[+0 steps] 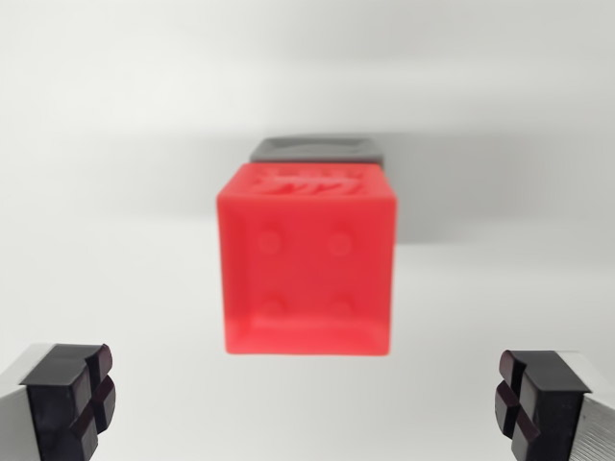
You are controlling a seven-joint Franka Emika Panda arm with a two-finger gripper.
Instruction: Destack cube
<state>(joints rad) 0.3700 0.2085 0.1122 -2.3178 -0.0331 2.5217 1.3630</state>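
Red cube (306, 259) on top of a dark grey block (317, 149) on the white surface (115, 144), jaws spread wide, empty.

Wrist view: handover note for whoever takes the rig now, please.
Hand: open, empty, fingers at the bottom corners of the wrist view, wide apart, touching nothing.
Red plastic cube with round studs on its face: centred between the fingers, beyond them, on top of the grey block.
Dark grey block: only one edge shows beneath the red cube; they are stacked.
Done: no grasp yet.
Left: probably close in, grip the red cube, separate it from the grey block.
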